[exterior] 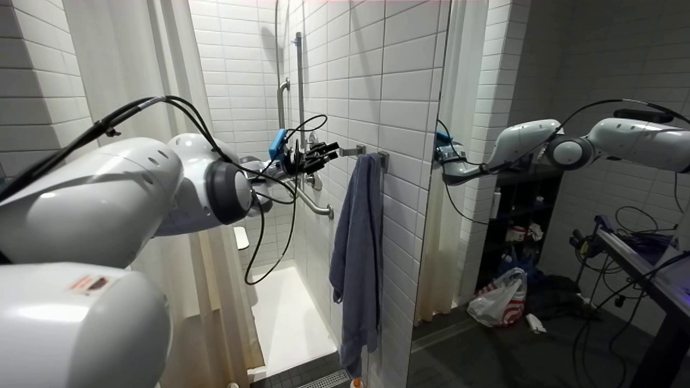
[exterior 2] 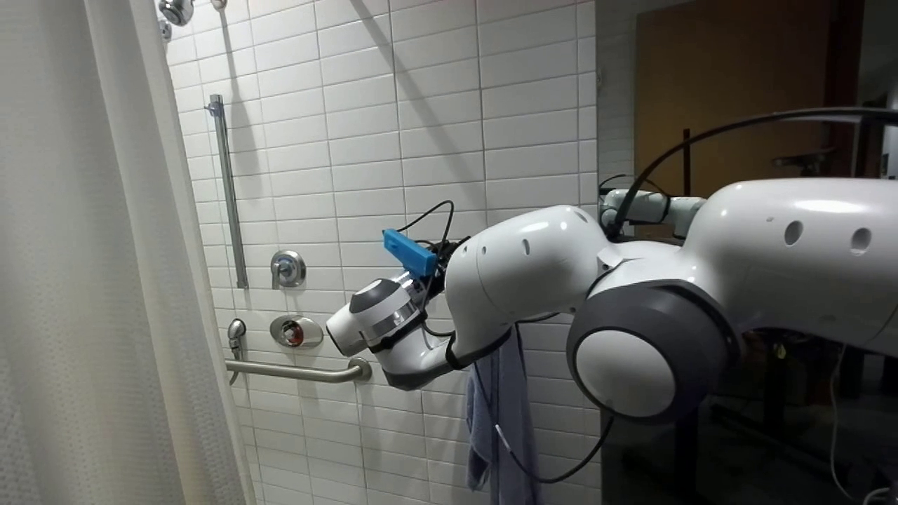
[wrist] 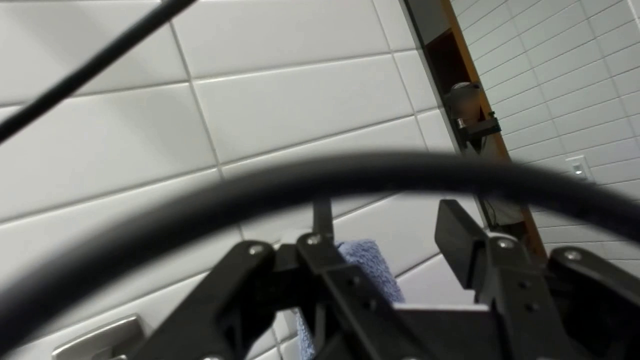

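White wall tiles [exterior: 408, 83] back a blue-grey towel [exterior: 357, 248] hanging in long folds, the tool [wrist: 388, 227] near it, jaws parted.

Exterior views beside arm [exterior 2: 617, 365], both facing tiled wall [exterior: 404, 116], wrist view close behind fingers [wrist: 457, 245]

Shower stall [exterior: 242, 81] bright, mirror [exterior: 539, 81] dim; glare on arm [exterior: 108, 188]; wrist-view cable [wrist: 350, 172] blurred.

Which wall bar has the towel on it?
The wall bar nearest the gripper: the towel hangs there, while the upright bar and lower grab bar show none.
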Motion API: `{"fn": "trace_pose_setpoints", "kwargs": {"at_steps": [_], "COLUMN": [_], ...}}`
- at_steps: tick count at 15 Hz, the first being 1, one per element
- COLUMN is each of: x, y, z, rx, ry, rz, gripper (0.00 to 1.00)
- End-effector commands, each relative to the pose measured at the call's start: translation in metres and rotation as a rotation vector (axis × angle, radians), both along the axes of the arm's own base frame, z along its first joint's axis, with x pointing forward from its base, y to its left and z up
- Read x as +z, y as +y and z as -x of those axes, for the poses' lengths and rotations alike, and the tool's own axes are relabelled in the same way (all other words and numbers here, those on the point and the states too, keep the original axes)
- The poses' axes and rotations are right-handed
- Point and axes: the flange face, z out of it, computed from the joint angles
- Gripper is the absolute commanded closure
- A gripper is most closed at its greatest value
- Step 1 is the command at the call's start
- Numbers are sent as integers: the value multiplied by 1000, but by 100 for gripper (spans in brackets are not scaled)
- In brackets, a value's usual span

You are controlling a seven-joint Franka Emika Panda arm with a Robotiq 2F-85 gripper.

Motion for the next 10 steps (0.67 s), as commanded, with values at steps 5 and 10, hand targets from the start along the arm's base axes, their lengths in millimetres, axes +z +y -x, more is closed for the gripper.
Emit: {"fn": "trace_pose_setpoints", "kwargs": {"at_steps": [5,10], "x": [0,-4], "y": [-1,-1], "z": [-1,0], "rx": [3,-1], "ry": [5,7], "rz": [-3,3], "gripper": [18,0]}}
